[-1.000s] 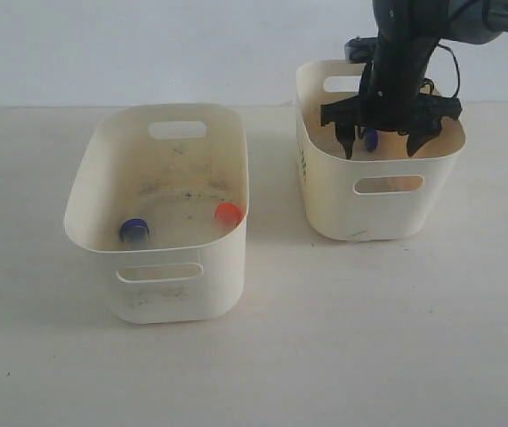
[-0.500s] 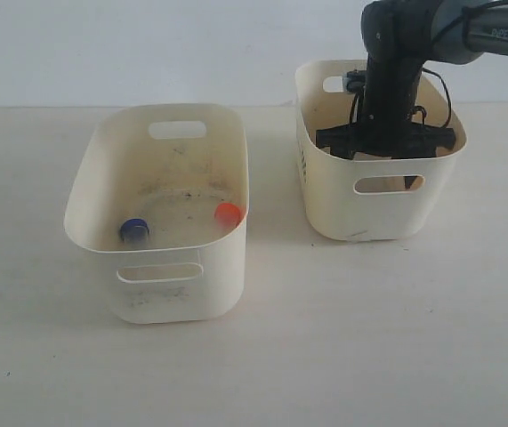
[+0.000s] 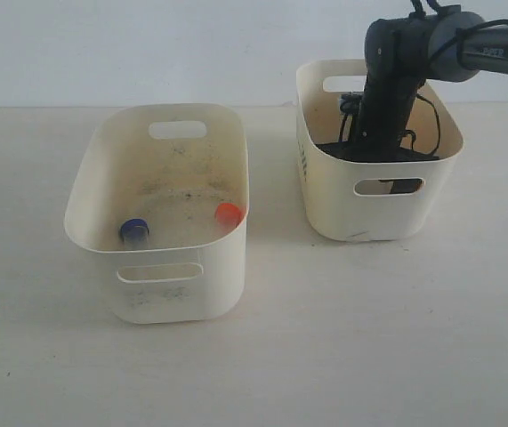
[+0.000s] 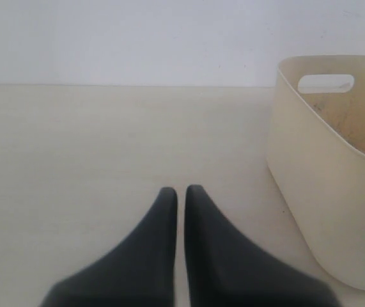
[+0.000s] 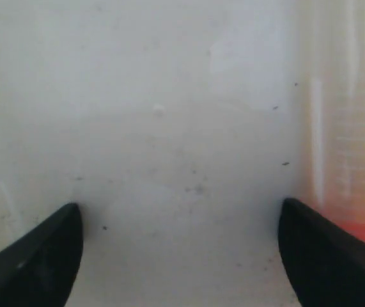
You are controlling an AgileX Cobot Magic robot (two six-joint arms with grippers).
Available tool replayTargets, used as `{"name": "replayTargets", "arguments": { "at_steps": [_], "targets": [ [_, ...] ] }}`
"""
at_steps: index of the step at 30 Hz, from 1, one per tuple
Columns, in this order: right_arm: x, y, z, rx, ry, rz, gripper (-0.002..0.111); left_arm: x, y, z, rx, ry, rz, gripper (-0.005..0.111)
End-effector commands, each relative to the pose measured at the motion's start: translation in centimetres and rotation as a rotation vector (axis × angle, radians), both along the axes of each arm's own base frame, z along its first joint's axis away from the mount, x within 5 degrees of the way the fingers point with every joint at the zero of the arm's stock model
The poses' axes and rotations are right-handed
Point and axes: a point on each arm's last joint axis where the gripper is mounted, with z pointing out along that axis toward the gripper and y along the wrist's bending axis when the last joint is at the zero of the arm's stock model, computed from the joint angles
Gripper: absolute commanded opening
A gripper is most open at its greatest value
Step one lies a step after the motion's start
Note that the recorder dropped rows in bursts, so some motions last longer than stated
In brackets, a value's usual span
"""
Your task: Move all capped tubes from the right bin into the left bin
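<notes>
Right gripper (image 5: 179,204) low in the right bin (image 3: 387,218), wide open, empty.
A blurred orange-red tube (image 5: 351,211) lies just beside it; blue-capped tube (image 3: 134,230) and orange-capped tube (image 3: 228,213) sit in the left bin (image 3: 173,294); left gripper (image 4: 181,190) closed, empty.

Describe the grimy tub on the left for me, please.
The left bin is a cream, rounded-rectangular tub, plastic by its look, with an oval handle slot in its near and far walls. Dark grime smears its inner floor. It stands upright on the pale table, apart from the right bin. A blue-capped tube and an orange-capped tube sit inside by the near wall.
</notes>
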Motion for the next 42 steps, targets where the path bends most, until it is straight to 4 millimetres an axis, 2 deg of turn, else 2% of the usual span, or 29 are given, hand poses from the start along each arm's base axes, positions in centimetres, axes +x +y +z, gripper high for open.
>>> {"name": "replayTargets", "arguments": {
  "at_steps": [1,3,6,9,12,13,20,23,27,32,35,37,38,39,40,41,42],
  "targets": [
    [0.6,-0.9,-0.1,-0.004,-0.039,0.056,0.078,0.0,0.0,-0.1,-0.011,-0.001,-0.004,0.004],
    [0.5,-0.7,0.0,0.010,-0.036,0.073,0.077,0.0,0.0,-0.1,-0.011,-0.001,-0.004,0.004],
    [0.7,-0.7,0.0,0.014,-0.053,0.081,0.064,0.0,0.0,-0.1,-0.011,-0.001,-0.004,0.004],
    [0.7,-0.7,0.0,0.015,-0.058,0.081,0.039,0.0,0.0,-0.1,-0.011,-0.001,-0.004,0.004],
    [0.9,-0.7,0.1,0.018,-0.085,0.093,0.006,0.0,0.0,-0.1,-0.011,-0.001,-0.004,0.004],
    [1.0,-0.6,0.2,0.021,-0.098,0.098,0.000,0.0,0.0,-0.1,-0.011,-0.001,-0.004,0.004],
    [2.3,-0.7,3.7,0.017,-0.326,0.119,0.000,0.0,0.0,-0.1,-0.011,-0.001,-0.004,0.004],
    [2.6,-0.8,4.5,0.014,-0.379,0.126,0.000,0.0,0.0,-0.1,-0.011,-0.001,-0.004,0.004],
    [2.8,-1.0,4.3,-0.023,-0.398,0.149,0.000,0.0,0.0,-0.1,-0.011,-0.001,-0.004,0.004],
    [3.6,-1.9,3.4,-0.150,-0.447,0.189,0.000,0.0,0.0,-0.1,-0.011,-0.001,-0.004,0.004],
    [4.3,-1.6,3.5,-0.131,-0.525,0.197,0.000,0.0,0.0,-0.1,-0.011,-0.001,-0.004,0.004],
    [4.6,-1.4,3.7,-0.115,-0.565,0.200,0.008,0.0,0.0,-0.1,-0.011,-0.001,-0.004,0.004],
    [4.6,-1.4,3.8,-0.110,-0.574,0.200,0.022,0.0,0.0,-0.1,-0.011,-0.001,-0.004,0.004],
    [4.7,-1.4,3.6,-0.109,-0.575,0.201,0.029,0.0,0.0,-0.1,-0.011,-0.001,-0.004,0.004],
    [4.7,-1.4,3.3,-0.109,-0.572,0.202,0.049,0.0,0.0,-0.1,-0.011,-0.001,-0.004,0.004],
    [4.7,-1.4,2.9,-0.111,-0.563,0.202,0.060,0.0,0.0,-0.1,-0.011,-0.001,-0.004,0.004],
    [4.8,-1.3,2.4,-0.113,-0.554,0.204,0.065,0.0,0.0,-0.1,-0.011,-0.001,-0.004,0.004]
  ]
}}
